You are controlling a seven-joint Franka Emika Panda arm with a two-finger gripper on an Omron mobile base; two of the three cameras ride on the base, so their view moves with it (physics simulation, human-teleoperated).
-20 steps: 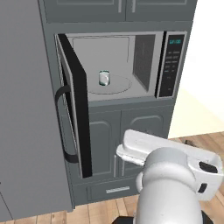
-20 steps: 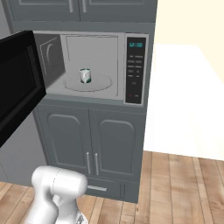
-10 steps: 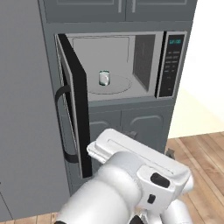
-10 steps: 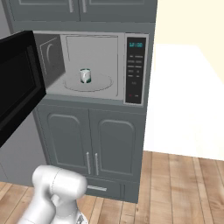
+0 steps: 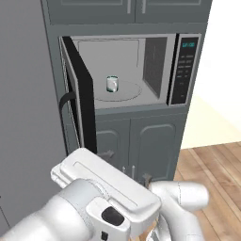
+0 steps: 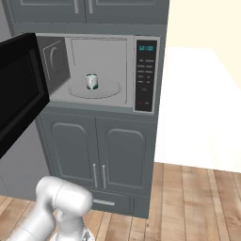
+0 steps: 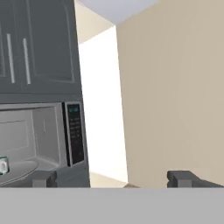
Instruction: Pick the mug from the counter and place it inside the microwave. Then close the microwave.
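The mug (image 5: 112, 84) (image 6: 92, 81) stands upright on the glass turntable inside the microwave (image 5: 186, 70) (image 6: 146, 75), with nothing touching it. The microwave door (image 5: 80, 108) (image 6: 19, 94) hangs wide open to the left, handle outward. In the hand view my gripper (image 7: 113, 179) is open with nothing between its fingertips (image 7: 43, 178). It is well back from the oven and faces the button panel (image 7: 74, 131) and the wall beside it. The mug (image 7: 3, 166) is at that view's left edge. The counter is out of view.
Dark grey cabinet doors (image 6: 96, 150) sit below the microwave, with more cabinets above (image 5: 132, 9). A tall grey fridge side (image 5: 28, 117) stands left of the open door. Wooden floor (image 6: 197, 202) lies to the right. My own arm (image 5: 108, 202) crosses the lower left base view.
My arm has swung left and closer to the left base camera, now covering more of the lower picture. The mug and the microwave door have not moved.
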